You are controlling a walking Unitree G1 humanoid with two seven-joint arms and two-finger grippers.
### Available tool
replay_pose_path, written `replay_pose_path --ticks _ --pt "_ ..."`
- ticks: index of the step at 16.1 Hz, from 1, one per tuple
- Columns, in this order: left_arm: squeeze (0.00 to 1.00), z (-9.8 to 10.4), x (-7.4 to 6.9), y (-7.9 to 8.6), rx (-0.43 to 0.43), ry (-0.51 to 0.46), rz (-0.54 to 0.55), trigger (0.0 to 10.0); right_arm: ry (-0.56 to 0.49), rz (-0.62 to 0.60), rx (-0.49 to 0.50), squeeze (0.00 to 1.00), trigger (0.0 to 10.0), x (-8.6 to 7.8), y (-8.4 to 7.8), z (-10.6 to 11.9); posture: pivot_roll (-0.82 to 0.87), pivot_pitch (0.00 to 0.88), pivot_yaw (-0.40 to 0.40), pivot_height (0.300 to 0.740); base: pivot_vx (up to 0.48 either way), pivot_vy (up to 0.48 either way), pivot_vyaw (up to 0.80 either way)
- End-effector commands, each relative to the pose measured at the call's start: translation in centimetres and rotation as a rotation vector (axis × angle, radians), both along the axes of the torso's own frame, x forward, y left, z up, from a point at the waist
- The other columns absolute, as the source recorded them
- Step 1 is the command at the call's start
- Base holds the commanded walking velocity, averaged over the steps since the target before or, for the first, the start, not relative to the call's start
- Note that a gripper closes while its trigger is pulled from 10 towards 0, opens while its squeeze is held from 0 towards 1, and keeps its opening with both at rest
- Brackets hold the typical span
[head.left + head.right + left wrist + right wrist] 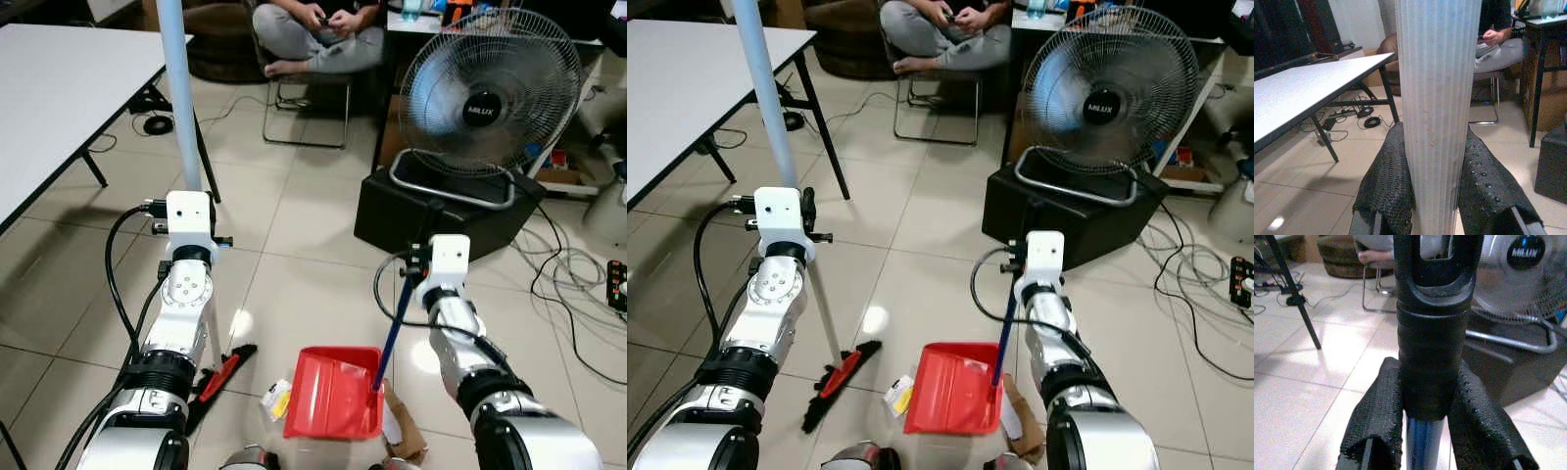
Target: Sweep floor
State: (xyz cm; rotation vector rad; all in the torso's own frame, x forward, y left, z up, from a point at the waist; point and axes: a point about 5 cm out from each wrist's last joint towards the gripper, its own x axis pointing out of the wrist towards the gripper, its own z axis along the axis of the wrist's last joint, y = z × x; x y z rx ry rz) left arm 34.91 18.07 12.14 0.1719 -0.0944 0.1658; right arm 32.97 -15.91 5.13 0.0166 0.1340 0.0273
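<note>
While the red dustpan [333, 392] lay flat on the tiled floor [294, 255] at 6 o'clock, its blue handle [397, 323] rose toward 12, clamped between the right gripper [1432, 426] fingers. Broom head [220, 377] sat at 9 o'clock of the dustpan, near it. Left gripper [1437, 196] was closed tight around the pale broom pole [1437, 98]. Paper scraps [276, 399] touched the pan's left edge. Fan [485, 98] stood at 1 o'clock.
</note>
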Motion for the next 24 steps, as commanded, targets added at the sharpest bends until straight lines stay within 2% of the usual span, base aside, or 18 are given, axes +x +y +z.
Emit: replay_pose_path --ticks 1,6,8,11,16,19,22,24 --pt "0.00 0.7 0.0 0.3 0.025 -0.031 0.007 10.0 -0.059 0.008 -0.005 0.00 10.0 0.5 -0.1 1.1 0.00 0.141 0.054 0.740 0.000 0.000 0.00" --pt "0.00 0.3 -0.3 0.5 0.049 -0.013 -0.013 10.0 -0.047 0.006 -0.010 0.00 10.0 -0.1 0.0 0.4 0.01 0.160 0.070 0.740 0.000 0.000 0.00" --pt "0.00 0.8 0.0 1.1 0.069 -0.022 -0.009 10.0 -0.041 -0.001 -0.032 0.00 10.0 -0.5 -0.9 0.1 0.00 0.173 0.075 0.740 0.000 0.000 0.00" --pt "0.00 1.5 0.4 2.6 0.153 -0.031 0.029 10.0 -0.034 -0.011 -0.081 0.00 10.0 -1.4 -2.7 -0.3 -0.01 0.210 0.079 0.740 0.000 0.000 0.00" --pt "0.00 3.1 1.3 3.1 0.199 -0.059 0.049 10.0 -0.017 0.028 -0.148 0.00 10.0 -2.2 -4.1 -0.7 -0.01 0.257 0.079 0.740 0.000 0.000 0.00" --pt "0.00 3.2 1.4 2.6 0.191 -0.074 0.047 10.0 -0.017 0.048 -0.167 0.00 10.0 -2.5 -4.3 -0.8 -0.01 0.281 0.082 0.740 0.000 0.000 0.00" --pt "0.00 2.6 1.4 1.3 0.188 -0.054 0.027 10.0 -0.007 0.066 -0.154 0.00 10.0 -2.7 -3.2 -1.2 0.01 0.305 0.097 0.740 0.000 0.000 0.00" --pt "0.00 1.6 1.4 0.0 0.155 0.008 0.010 10.0 -0.018 0.089 -0.139 0.00 10.0 -2.6 -2.0 -1.2 0.02 0.321 0.109 0.740 0.000 0.000 0.00"
